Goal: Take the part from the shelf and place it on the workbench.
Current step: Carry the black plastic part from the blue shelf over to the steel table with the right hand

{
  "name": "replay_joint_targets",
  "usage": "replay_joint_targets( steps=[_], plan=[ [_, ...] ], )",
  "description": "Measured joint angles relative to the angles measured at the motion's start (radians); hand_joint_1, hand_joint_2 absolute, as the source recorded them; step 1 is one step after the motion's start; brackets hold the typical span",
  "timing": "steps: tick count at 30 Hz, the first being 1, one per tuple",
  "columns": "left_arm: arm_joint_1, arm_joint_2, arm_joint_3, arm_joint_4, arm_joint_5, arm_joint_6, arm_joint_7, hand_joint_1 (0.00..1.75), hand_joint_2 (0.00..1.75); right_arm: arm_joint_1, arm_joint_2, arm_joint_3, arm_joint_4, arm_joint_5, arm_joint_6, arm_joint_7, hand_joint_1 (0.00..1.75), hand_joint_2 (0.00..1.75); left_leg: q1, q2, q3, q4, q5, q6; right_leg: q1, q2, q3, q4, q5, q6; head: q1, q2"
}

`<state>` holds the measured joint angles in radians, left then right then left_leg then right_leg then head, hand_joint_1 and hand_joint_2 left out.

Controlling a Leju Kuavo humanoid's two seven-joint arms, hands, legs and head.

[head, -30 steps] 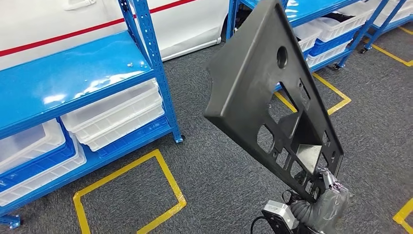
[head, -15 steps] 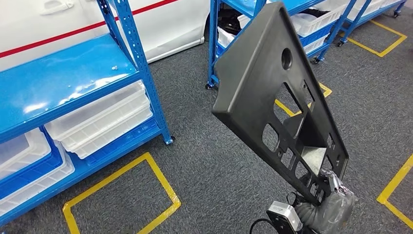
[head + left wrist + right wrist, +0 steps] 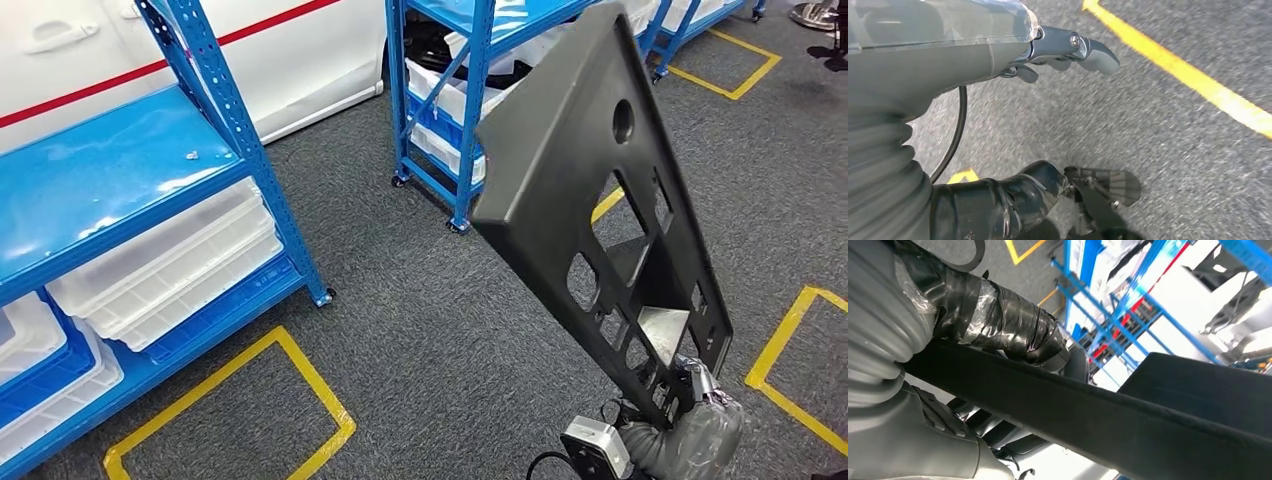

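Item: black plastic panel (image 3: pixel 590 190) — rigid, cut-outs, likely light but top-heavy. Your right hand (image 3: pixel 690 425) grips its narrow lower end at 5 o'clock; hold firm there. Left hand (image 3: pixel 1068 47) empty, fingers apart — above carpet.

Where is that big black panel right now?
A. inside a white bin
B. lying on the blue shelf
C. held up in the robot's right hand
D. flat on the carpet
C: the black panel stands tilted above the grey carpet, its lower end gripped by the right hand, well clear of the blue shelf.
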<state>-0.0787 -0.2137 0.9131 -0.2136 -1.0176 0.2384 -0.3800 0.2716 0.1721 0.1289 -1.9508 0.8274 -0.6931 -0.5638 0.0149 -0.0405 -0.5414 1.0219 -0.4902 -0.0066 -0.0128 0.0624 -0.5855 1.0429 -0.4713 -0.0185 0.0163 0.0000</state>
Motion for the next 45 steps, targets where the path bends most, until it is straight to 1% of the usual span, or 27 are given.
replay_joint_targets(
  steps=[2, 4, 6, 8, 9, 10, 11, 13, 15, 18, 20, 22, 24, 25, 26, 27, 29, 31, 33, 34, 36, 38, 40, 41, 42, 43, 45],
  plan=[
    [-0.002, 0.000, 0.000, 0.000, -0.001, 0.000, 0.000, 0.00, 1.75, 0.005, 0.002, -0.007, -0.003, -0.005, 0.000, -0.003, 1.75, 1.75, -0.001, 0.005, 0.004, -0.012, -0.001, 0.007, -0.003, 0.014, -0.007, -0.002, 0.006, 0.015, 0.000, 0.000],
    [-0.003, 0.000, 0.001, 0.000, -0.002, 0.000, 0.000, 0.00, 1.75, 0.011, 0.004, -0.016, -0.006, -0.011, 0.000, -0.007, 1.75, 1.75, 0.002, 0.022, 0.007, -0.022, 0.006, 0.019, -0.002, 0.000, -0.015, 0.013, -0.006, 0.025, 0.000, 0.000],
    [-0.002, -0.001, 0.001, 0.000, -0.002, 0.000, 0.000, 0.00, 1.75, 0.012, 0.004, -0.024, -0.008, -0.016, 0.000, -0.013, 1.75, 1.75, 0.002, 0.043, 0.009, -0.029, 0.010, 0.031, -0.001, -0.033, -0.053, 0.097, -0.059, 0.029, 0.001, 0.000],
    [-0.001, -0.001, 0.001, 0.000, -0.002, 0.000, 0.000, 0.00, 1.75, 0.014, 0.005, -0.032, -0.008, -0.019, 0.000, -0.016, 1.75, 1.75, -0.001, 0.064, 0.008, -0.028, 0.008, 0.036, -0.001, -0.049, -0.112, 0.223, -0.117, 0.033, 0.002, 0.000],
    [-0.001, -0.001, 0.002, 0.000, -0.002, 0.000, 0.000, 0.00, 1.75, 0.016, 0.006, -0.036, -0.008, -0.019, 0.000, -0.017, 1.75, 1.75, -0.002, 0.075, 0.008, -0.027, 0.007, 0.037, -0.002, -0.052, -0.129, 0.260, -0.125, 0.034, 0.002, 0.000],
    [-0.001, -0.001, 0.002, 0.000, -0.002, 0.000, 0.000, 0.00, 1.75, 0.017, 0.006, -0.039, -0.008, -0.019, 0.000, -0.017, 1.75, 1.75, -0.002, 0.086, 0.009, -0.027, 0.005, 0.036, -0.002, -0.055, -0.129, 0.262, -0.114, 0.035, 0.002, 0.000],
    [-0.001, -0.002, 0.002, 0.000, -0.002, 0.000, 0.000, 0.00, 1.75, 0.018, 0.007, -0.043, -0.008, -0.019, 0.000, -0.017, 1.75, 1.75, -0.003, 0.096, 0.011, -0.026, 0.003, 0.035, -0.002, -0.062, -0.107, 0.222, -0.086, 0.034, 0.002, 0.000],
    [-0.002, -0.002, 0.002, 0.000, -0.002, 0.000, 0.000, 0.00, 1.75, 0.019, 0.008, -0.047, -0.008, -0.020, 0.000, -0.017, 1.75, 1.75, -0.006, 0.115, 0.017, -0.021, -0.005, 0.027, 0.003, -0.101, -0.034, 0.087, -0.027, 0.028, 0.002, 0.000],
    [-0.002, -0.002, 0.002, 0.000, -0.002, 0.000, 0.000, 0.00, 1.75, 0.018, 0.009, -0.049, -0.010, -0.023, 0.000, -0.019, 1.75, 1.75, -0.011, 0.132, 0.021, -0.017, -0.012, 0.018, 0.011, -0.131, 0.003, 0.008, -0.007, 0.017, 0.001, 0.000],
    [-0.004, -0.002, 0.002, 0.000, -0.003, 0.000, 0.000, 0.00, 1.75, 0.023, 0.014, -0.056, -0.015, -0.030, 0.000, -0.023, 1.75, 1.75, -0.012, 0.151, 0.025, -0.015, -0.020, 0.004, 0.013, -0.107, 0.001, -0.003, -0.006, -0.001, 0.000, 0.000],
    [-0.005, -0.002, 0.002, 0.000, -0.004, 0.000, -0.001, 0.00, 1.75, 0.025, 0.018, -0.060, -0.021, -0.033, 0.000, -0.027, 1.75, 1.75, -0.008, 0.116, 0.012, 0.025, -0.054, -0.005, 0.008, -0.087, 0.001, -0.009, -0.001, -0.013, 0.000, 0.000],
    [-0.003, -0.002, 0.003, 0.000, -0.004, 0.000, -0.002, 0.00, 1.75, 0.026, 0.024, -0.064, -0.024, -0.039, -0.001, -0.032, 1.75, 1.75, -0.005, 0.067, -0.039, 0.139, -0.119, -0.010, 0.007, -0.066, 0.000, -0.010, 0.002, -0.021, 0.000, 0.000],
    [0.000, -0.002, 0.004, 0.000, -0.005, 0.000, -0.002, 0.00, 1.75, 0.027, 0.028, -0.068, -0.024, -0.045, -0.001, -0.035, 1.75, 1.75, -0.004, 0.052, -0.093, 0.255, -0.158, -0.012, 0.007, -0.041, -0.001, -0.009, 0.003, -0.023, 0.000, 0.000],
    [0.001, -0.002, 0.004, 0.000, -0.006, 0.000, -0.002, 0.00, 1.75, 0.028, 0.029, -0.071, -0.024, -0.048, -0.001, -0.037, 1.75, 1.75, -0.004, 0.051, -0.104, 0.272, -0.152, -0.012, 0.008, -0.028, -0.001, -0.008, 0.003, -0.023, 0.000, 0.000],
    [0.002, -0.002, 0.004, 0.000, -0.006, 0.000, -0.002, 0.00, 1.75, 0.030, 0.030, -0.074, -0.024, -0.051, 0.000, -0.038, 1.75, 1.75, -0.004, 0.048, -0.094, 0.247, -0.125, -0.011, 0.008, -0.014, 0.000, -0.007, 0.003, -0.023, 0.000, 0.000],
    [0.002, -0.002, 0.004, 0.000, -0.007, 0.000, -0.002, 0.00, 1.75, 0.032, 0.032, -0.077, -0.025, -0.053, -0.001, -0.039, 1.75, 1.75, -0.003, 0.040, -0.069, 0.187, -0.084, -0.008, 0.007, 0.000, 0.002, -0.006, 0.002, -0.023, 0.000, 0.000],
    [0.003, -0.002, 0.006, 0.000, -0.008, 0.000, -0.003, 0.00, 1.75, 0.033, 0.036, -0.082, -0.028, -0.059, -0.001, -0.043, 1.75, 1.75, -0.001, -0.010, -0.013, 0.055, -0.023, -0.001, 0.007, 0.026, 0.001, -0.002, 0.002, -0.018, 0.000, 0.000],
    [0.001, -0.001, 0.007, 0.000, -0.010, 0.000, -0.003, 0.00, 1.75, 0.036, 0.039, -0.085, -0.033, -0.064, -0.001, -0.046, 1.75, 1.75, -0.002, -0.042, 0.009, -0.001, -0.013, 0.005, 0.005, 0.047, -0.008, 0.001, 0.005, -0.007, 0.001, 0.000],
    [-0.003, -0.002, 0.007, 0.000, -0.012, 0.000, -0.003, 0.00, 1.75, 0.043, 0.041, -0.089, -0.038, -0.067, -0.001, -0.049, 1.75, 1.75, -0.002, -0.026, 0.013, -0.013, -0.011, 0.012, 0.001, 0.066, -0.015, -0.002, 0.011, 0.008, 0.000, 0.000],
    [-0.003, -0.002, 0.007, 0.000, -0.013, 0.000, -0.003, 0.00, 1.75, 0.047, 0.042, -0.092, -0.041, -0.068, -0.001, -0.050, 1.75, 1.75, -0.001, -0.014, 0.015, -0.021, -0.007, 0.018, 0.002, 0.061, -0.019, 0.003, 0.008, 0.014, 0.001, 0.000],
    [-0.002, -0.002, 0.007, 0.000, -0.015, -0.001, -0.003, 0.00, 1.75, 0.050, 0.042, -0.096, -0.045, -0.071, -0.001, -0.050, 1.75, 1.75, 0.002, 0.015, 0.021, -0.036, 0.002, 0.032, 0.006, 0.014, -0.047, 0.061, -0.030, 0.022, 0.004, 0.000],
    [0.000, -0.002, 0.007, 0.000, -0.016, -0.002, -0.003, 0.00, 1.75, 0.052, 0.042, -0.098, -0.046, -0.072, -0.001, -0.051, 1.75, 1.75, -0.003, 0.043, 0.022, -0.036, 0.002, 0.038, 0.006, -0.039, -0.105, 0.185, -0.093, 0.027, 0.006, 0.000],
    [0.002, -0.002, 0.007, 0.000, -0.016, -0.002, -0.003, 0.00, 1.75, 0.054, 0.042, -0.099, -0.045, -0.072, -0.001, -0.051, 1.75, 1.75, -0.006, 0.073, 0.021, -0.034, -0.001, 0.039, 0.003, -0.055, -0.146, 0.271, -0.118, 0.031, 0.006, 0.000],
    [0.002, -0.002, 0.007, 0.000, -0.016, -0.002, -0.003, 0.00, 1.75, 0.056, 0.042, -0.100, -0.045, -0.072, -0.001, -0.051, 1.75, 1.75, -0.007, 0.086, 0.021, -0.033, -0.003, 0.038, 0.002, -0.058, -0.140, 0.263, -0.104, 0.032, 0.006, 0.000],
    [0.001, -0.002, 0.007, 0.000, -0.016, -0.002, -0.003, 0.00, 1.75, 0.057, 0.042, -0.100, -0.045, -0.072, -0.001, -0.051, 1.75, 1.75, -0.007, 0.098, 0.023, -0.033, -0.005, 0.037, 0.001, -0.065, -0.113, 0.215, -0.075, 0.031, 0.006, 0.000],
    [0.000, -0.002, 0.007, 0.000, -0.016, -0.003, -0.003, 0.00, 1.75, 0.057, 0.042, -0.101, -0.046, -0.073, -0.001, -0.051, 1.75, 1.75, -0.007, 0.109, 0.027, -0.032, -0.008, 0.034, 0.002, -0.082, -0.072, 0.141, -0.043, 0.028, 0.006, 0.000],
    [-0.001, -0.003, 0.007, 0.000, -0.016, -0.003, -0.003, 0.00, 1.75, 0.057, 0.043, -0.101, -0.046, -0.072, -0.001, -0.051, 1.75, 1.75, -0.012, 0.126, 0.033, -0.031, -0.015, 0.025, 0.011, -0.123, -0.006, 0.021, -0.009, 0.017, 0.006, 0.000]
  ],
)
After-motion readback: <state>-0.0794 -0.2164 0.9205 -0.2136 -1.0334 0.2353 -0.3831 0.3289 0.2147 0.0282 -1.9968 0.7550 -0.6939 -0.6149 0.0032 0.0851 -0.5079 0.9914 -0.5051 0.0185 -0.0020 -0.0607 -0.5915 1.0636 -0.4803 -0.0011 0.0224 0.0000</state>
